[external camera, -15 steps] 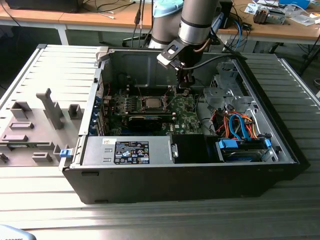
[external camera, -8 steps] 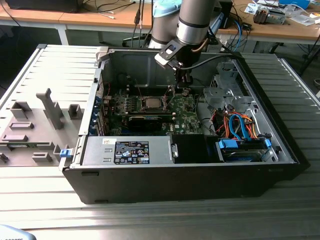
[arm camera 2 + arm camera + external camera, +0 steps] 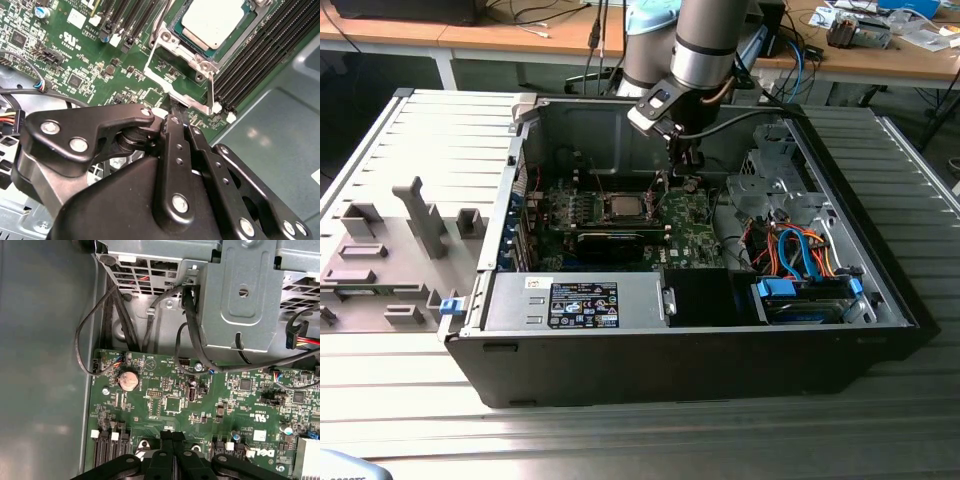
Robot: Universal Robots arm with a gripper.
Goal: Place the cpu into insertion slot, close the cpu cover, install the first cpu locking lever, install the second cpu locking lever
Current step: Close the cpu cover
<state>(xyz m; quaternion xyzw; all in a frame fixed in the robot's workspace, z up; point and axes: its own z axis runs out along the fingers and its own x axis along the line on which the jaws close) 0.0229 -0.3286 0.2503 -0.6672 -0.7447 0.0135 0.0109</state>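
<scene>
Silvery-grey cpu (image 3: 215, 22): small flat square chip with a metal top, seated flat in the socket. In the exterior view (image 3: 623, 207) it lay toward 8 o'clock from the gripper, near but apart.
insertion slot (image 3: 174, 36): small dark square socket with a silvery metal rim, on the green motherboard (image 3: 170, 400); occupied by the cpu.
cpu cover (image 3: 199, 56): thin silvery metal frame plate, standing open at the side of the socket next to the gripper, with the chip uncovered.
gripper (image 3: 172, 106): black, linkage-type, two-fingered. Its fingers (image 3: 176, 145) were pressed together with nothing seen between them. The tips were just beside the socket's silvery bracket; contact not determinable. It looked closed in the first wrist view too (image 3: 172, 435). In the exterior view (image 3: 688, 175) it hung inside the case, over the board.
memory slots (image 3: 260, 55): long, black, running alongside the socket.
coin cell (image 3: 128, 380): round, silvery, on the motherboard near black cables (image 3: 107, 315).
computer case (image 3: 700, 350): dark grey metal tower, lying open side up on the slatted grey metal table (image 3: 620, 440).
fixture (image 3: 420, 215): grey plastic blocks at 9 o'clock from the case.
drive cables (image 3: 800, 250): blue and orange, at 4 o'clock from the gripper.
</scene>
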